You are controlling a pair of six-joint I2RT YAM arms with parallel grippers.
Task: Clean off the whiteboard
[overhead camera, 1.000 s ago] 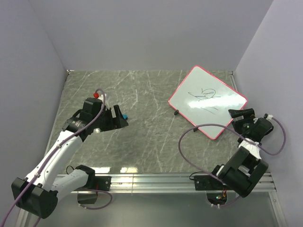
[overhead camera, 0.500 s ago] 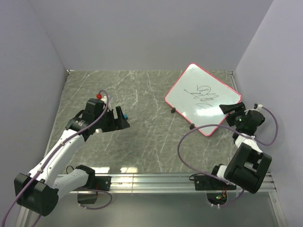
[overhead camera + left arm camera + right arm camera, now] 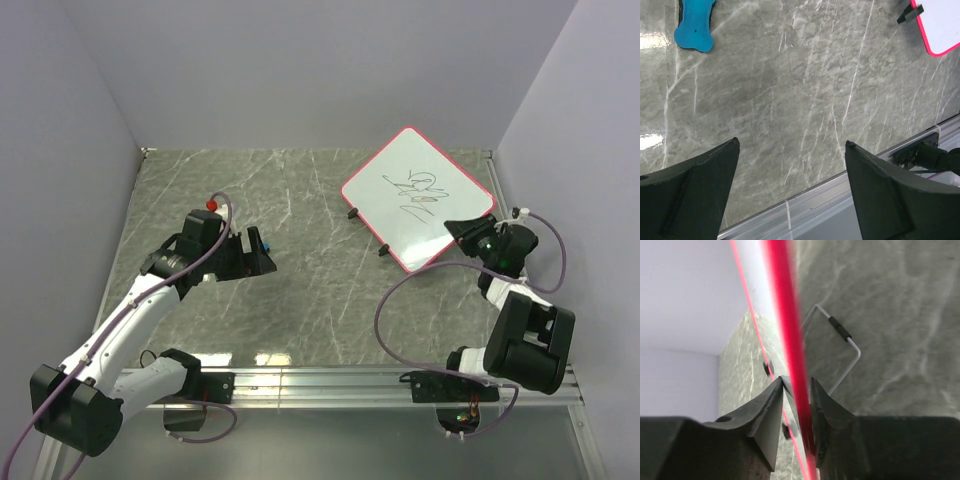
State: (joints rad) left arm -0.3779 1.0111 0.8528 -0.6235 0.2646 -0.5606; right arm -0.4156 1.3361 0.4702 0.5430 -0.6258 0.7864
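One whiteboard [image 3: 418,195] lay at the far right of the table [image 3: 300,300]. The right gripper [image 3: 463,232] was clamped on its red frame at the near-right edge. The board carried one patch of black scribble [image 3: 412,187], and two black feet [image 3: 352,212] showed along its left edge. At the left, the left gripper [image 3: 262,252] hung with jaws wide apart and empty, near one blue eraser [image 3: 694,25].

Inside the right claw [image 3: 797,385] the whiteboard [image 3: 785,315] is blurred and seen only edge-on; ahead-left of the left claw [image 3: 791,142], the blue eraser [image 3: 694,27] is cropped.
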